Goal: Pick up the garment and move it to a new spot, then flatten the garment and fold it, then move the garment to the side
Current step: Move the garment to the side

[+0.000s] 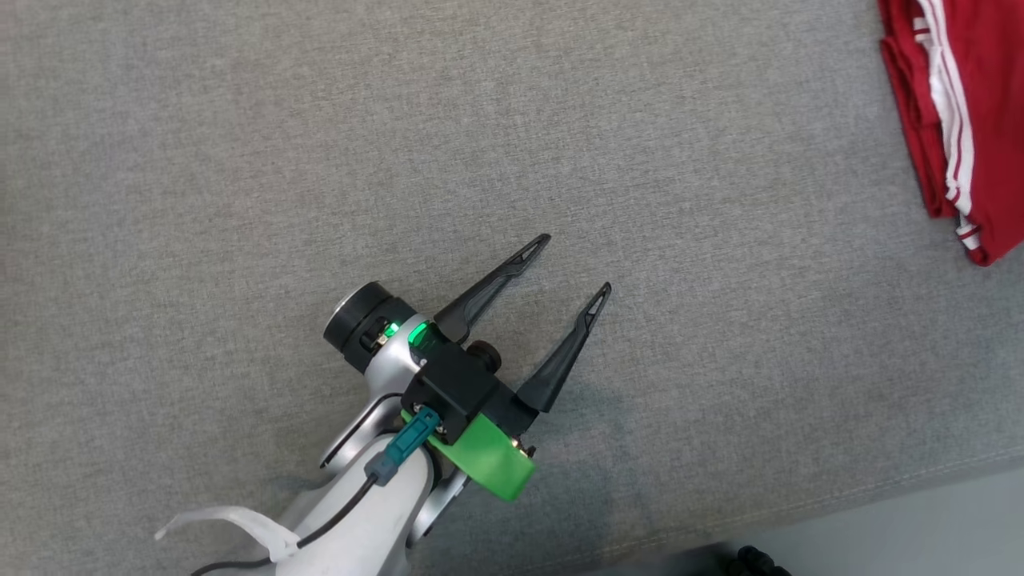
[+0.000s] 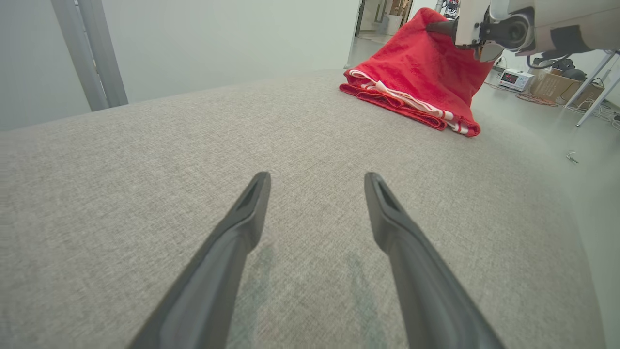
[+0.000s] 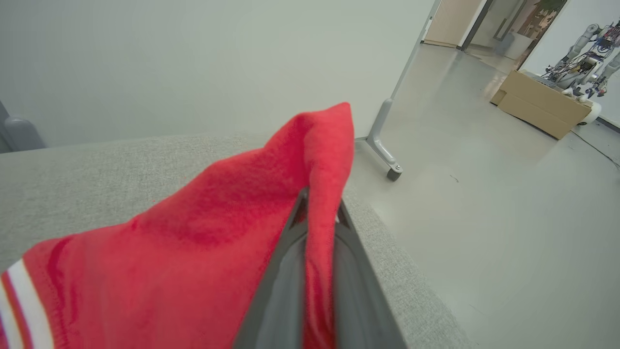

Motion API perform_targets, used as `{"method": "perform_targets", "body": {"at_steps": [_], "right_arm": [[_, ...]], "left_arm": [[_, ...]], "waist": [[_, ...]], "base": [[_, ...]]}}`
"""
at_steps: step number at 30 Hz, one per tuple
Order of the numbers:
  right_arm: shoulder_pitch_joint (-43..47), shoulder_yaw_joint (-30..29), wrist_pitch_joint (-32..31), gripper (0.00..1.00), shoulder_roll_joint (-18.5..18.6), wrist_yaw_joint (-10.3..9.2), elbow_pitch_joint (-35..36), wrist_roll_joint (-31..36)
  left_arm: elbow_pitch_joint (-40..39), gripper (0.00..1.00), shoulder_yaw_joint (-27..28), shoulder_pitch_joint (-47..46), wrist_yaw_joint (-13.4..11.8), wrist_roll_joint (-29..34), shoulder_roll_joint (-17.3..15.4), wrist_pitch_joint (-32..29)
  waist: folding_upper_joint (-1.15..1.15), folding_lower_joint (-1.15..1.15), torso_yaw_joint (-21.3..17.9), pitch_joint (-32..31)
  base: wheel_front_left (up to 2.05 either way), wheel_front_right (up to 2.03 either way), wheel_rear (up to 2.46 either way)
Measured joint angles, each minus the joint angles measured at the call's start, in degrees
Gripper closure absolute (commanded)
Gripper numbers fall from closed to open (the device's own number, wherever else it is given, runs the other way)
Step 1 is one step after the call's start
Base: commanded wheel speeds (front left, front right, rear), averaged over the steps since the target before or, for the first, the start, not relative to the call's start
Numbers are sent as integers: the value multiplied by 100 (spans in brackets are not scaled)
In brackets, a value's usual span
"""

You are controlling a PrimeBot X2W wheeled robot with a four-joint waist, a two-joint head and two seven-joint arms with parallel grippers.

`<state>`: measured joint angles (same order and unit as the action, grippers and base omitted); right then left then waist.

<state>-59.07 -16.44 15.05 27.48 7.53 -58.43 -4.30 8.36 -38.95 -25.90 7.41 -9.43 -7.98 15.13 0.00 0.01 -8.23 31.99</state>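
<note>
On the grey woven surface (image 1: pixel 240 160), which fills the head view, with pale floor (image 3: pixel 484 218) along its near edge and off its right side; a plain light wall (image 3: pixel 193 58) stands behind it. The garment (image 1: pixel 984 120) – red, with white stripes along its hem – sits at the far right edge of the surface, well apart from the left arm. In the left wrist view its folded lower edge lies on the fabric, while the upper part is drawn up into a peak. The right gripper (image 3: pixel 322 203) is clamped on that peak, red cloth pinched between the two dark fingers and spilling over their tips. The left gripper (image 1: pixel 578 262) is spread wide and empty, fingers pointing up and to the right, low over bare fabric near the middle; a green plastic piece (image 1: pixel 484 456) and a lit green lamp (image 1: pixel 392 328) sit at its wrist. Out on the floor: a cardboard box (image 3: pixel 542 104), another robot (image 3: pixel 586 43), a wheeled frame leg (image 3: pixel 382 145), and a small unit with red digits (image 2: pixel 514 77) – too small to read.
</note>
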Motion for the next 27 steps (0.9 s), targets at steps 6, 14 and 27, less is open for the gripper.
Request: {"method": "perform_targets", "body": {"at_steps": [6,14,27], "right_arm": [[0,-747,0,100,167,0,-123,692],[1,-1470,0,0,-56,0,413,1562],[299,-480,1,0,-948,0,1813,1392]], "left_arm": [[-51,0,-2,2,0,18,0,0],[-35,0,-3,3,0,16,-8,0],[102,0,401,121,0,65,82,0]], "waist": [[0,0,107,66],[0,0,151,32],[0,0,151,-247]], "base": [[0,0,0],[0,0,0],[0,0,0]]}}
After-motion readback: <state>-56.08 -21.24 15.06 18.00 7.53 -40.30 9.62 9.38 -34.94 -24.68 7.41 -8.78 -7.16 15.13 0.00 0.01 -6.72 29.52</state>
